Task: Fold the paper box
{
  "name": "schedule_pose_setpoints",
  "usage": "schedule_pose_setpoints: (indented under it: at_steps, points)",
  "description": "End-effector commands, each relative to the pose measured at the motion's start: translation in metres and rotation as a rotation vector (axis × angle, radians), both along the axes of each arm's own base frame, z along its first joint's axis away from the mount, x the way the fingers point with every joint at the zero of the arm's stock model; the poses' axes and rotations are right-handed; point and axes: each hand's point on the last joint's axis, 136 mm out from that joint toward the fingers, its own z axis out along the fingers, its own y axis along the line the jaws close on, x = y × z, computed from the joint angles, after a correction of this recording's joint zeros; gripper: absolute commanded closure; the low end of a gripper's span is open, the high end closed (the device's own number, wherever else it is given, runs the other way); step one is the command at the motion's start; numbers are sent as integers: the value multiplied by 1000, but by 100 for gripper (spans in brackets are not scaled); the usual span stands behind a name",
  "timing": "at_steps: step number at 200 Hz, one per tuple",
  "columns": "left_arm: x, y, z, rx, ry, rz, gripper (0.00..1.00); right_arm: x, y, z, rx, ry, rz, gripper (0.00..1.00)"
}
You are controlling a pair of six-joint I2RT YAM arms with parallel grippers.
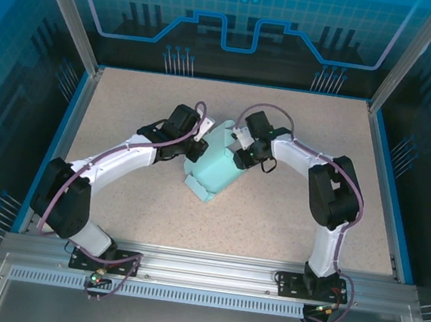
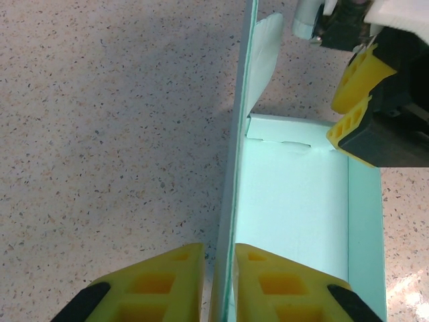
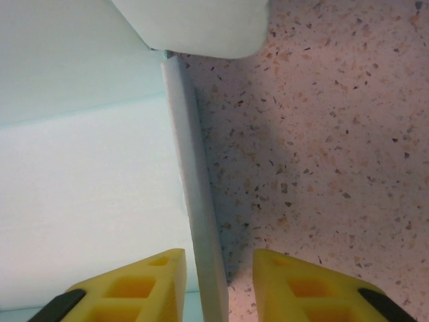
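Paper box (image 1: 215, 173): near the centre of the speckled surface (image 1: 295, 219), between the 2 arms. It is part-formed, with the base flat and the walls raised. 1 pale flap (image 2: 265, 47) stands loose at the far end.

Left hand (image 2: 218, 261): pressed together on 1 long side wall (image 2: 234, 134). The thin card edge is pinched between the yellow fingers and the wall stands upright. The box interior lies to the right of that wall.

Right hand (image 3: 220, 268): fingers spread and straddling another wall (image 3: 194, 201). 1 finger sits close to the card on the box side. On the outer side a clear strip of surface shows between the card and the other finger, so there is no grip yet.

Step in hand (judgement): walls are being raised and steadied, 1 pinned and 1 about to be taken. Roughly mid-task, since the box is not yet closed.

Next move calls for (judgement):
- the right hand pinching its wall squarely, without shoving the box sideways against the left hold;
- the loose flap then turned inward and any tabs seated at the slitted end wall (image 2: 288, 137);
- light force, because thin card is likely to buckle or crease off-line.
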Motion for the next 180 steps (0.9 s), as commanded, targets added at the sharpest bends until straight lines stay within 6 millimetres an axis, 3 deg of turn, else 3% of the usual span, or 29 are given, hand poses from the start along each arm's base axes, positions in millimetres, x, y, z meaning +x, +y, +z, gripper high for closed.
schedule_pose_setpoints:
  at_steps: [1,23,106,180]
  points:
    - [6,-1,23,-26,-65,3,80,-1,-3,-5,-8,33,16,73]
    - [6,-1,23,-26,-66,2,80,-2,-4,-5,-18,33,18,80]
    - [6,-1,25,-28,-69,11,79,-16,-13,-18,-171,24,2,93]
    - [9,-2,24,-47,-60,29,79,-27,-35,-32,-459,-61,-125,95]
